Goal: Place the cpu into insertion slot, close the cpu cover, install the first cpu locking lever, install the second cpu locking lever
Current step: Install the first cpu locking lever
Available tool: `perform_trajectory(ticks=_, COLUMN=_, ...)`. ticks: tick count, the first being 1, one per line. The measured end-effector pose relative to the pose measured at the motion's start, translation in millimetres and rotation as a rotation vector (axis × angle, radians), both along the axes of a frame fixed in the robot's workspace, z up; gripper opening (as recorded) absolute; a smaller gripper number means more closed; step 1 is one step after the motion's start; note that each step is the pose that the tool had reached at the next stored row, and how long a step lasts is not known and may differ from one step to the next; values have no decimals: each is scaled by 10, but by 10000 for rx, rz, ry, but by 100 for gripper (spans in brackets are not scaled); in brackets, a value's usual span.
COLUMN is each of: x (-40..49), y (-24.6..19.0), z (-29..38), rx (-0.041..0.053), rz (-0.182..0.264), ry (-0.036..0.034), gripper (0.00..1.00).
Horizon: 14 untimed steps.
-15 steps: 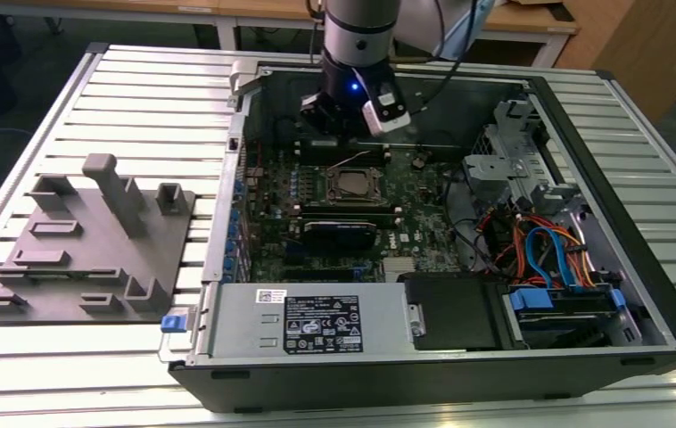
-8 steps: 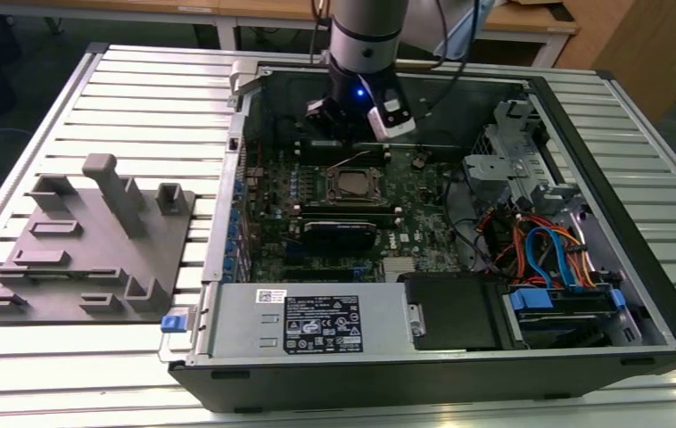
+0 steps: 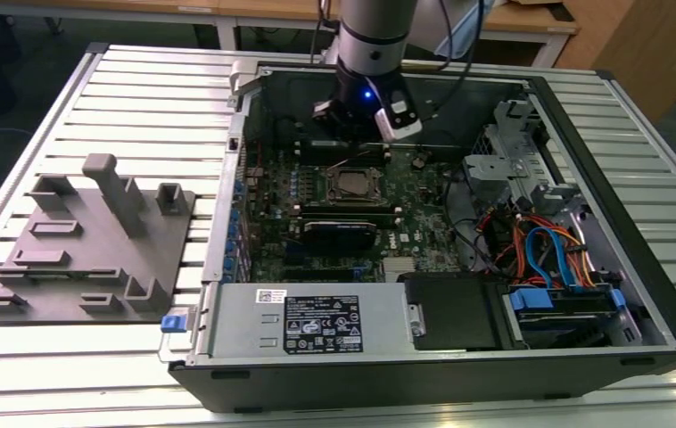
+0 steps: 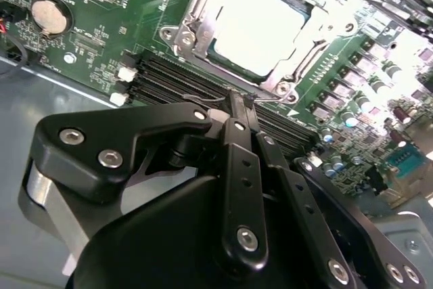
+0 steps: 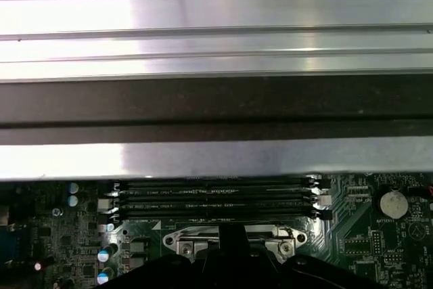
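Your gripper (image 4: 238, 99) has its fingers pressed together, gripping nothing visible, just beside the cpu cover (image 4: 195, 11). The cpu (image 4: 260, 28) lies framed in that cover's window. It is likely light, rigid and fragile, so press on the thin metal frame only.

computer case (image 3: 433, 379): on surface (image 3: 136, 89), exterior view's right
fixture block (image 3: 77, 259): exterior view's left, beside case
cpu (image 3: 354, 185): in insertion slot (image 3: 328, 189), mid-case
power supply (image 3: 314, 325): case's lower edge
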<state>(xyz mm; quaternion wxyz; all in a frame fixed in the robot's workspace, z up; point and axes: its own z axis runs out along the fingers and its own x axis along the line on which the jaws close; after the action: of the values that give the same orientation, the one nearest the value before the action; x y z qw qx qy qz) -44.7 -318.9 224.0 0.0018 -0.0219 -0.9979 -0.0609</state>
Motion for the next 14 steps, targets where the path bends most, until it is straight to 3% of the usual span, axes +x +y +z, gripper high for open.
perform_trajectory(ticks=14, x=71, y=28, z=-33, rx=-2, rz=-1, ry=1, gripper=11)
